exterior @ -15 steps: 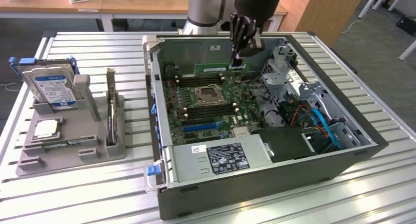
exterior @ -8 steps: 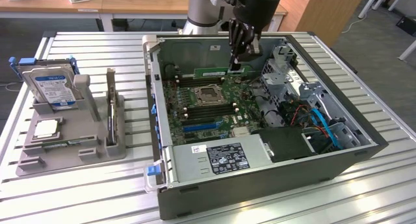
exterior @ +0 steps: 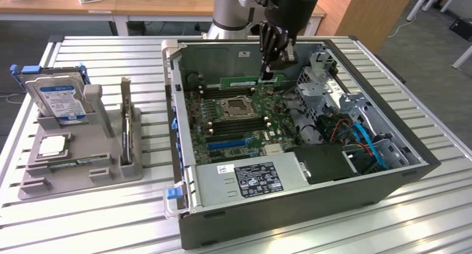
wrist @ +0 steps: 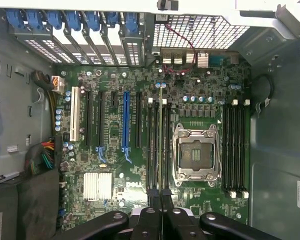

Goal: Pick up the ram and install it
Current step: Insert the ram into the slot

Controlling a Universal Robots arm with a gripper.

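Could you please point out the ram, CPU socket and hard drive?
ram point(exterior: 240, 84), exterior view, green board's middle.
CPU socket point(wrist: 196, 151), wrist view, its centre.
hard drive point(exterior: 63, 101), exterior view, blue label.

Open computer case point(exterior: 295, 210) lies on the tabletop point(exterior: 96, 221), taking the middle and the exterior view's right. On the exterior view's left, just beside it, sits a parts holder point(exterior: 74, 176): hard drive point(exterior: 61, 99) standing upright at its far end, processor chip point(exterior: 53, 146) lying flat in front of that. Inside the case, the motherboard point(exterior: 244, 135) covers the floor, with the processor socket point(exterior: 237, 107) mid-board and the power supply point(exterior: 251, 179) at the near end. The ram point(exterior: 240, 83) is clamped in the end effector point(exterior: 271, 66), over the slots just behind the socket.
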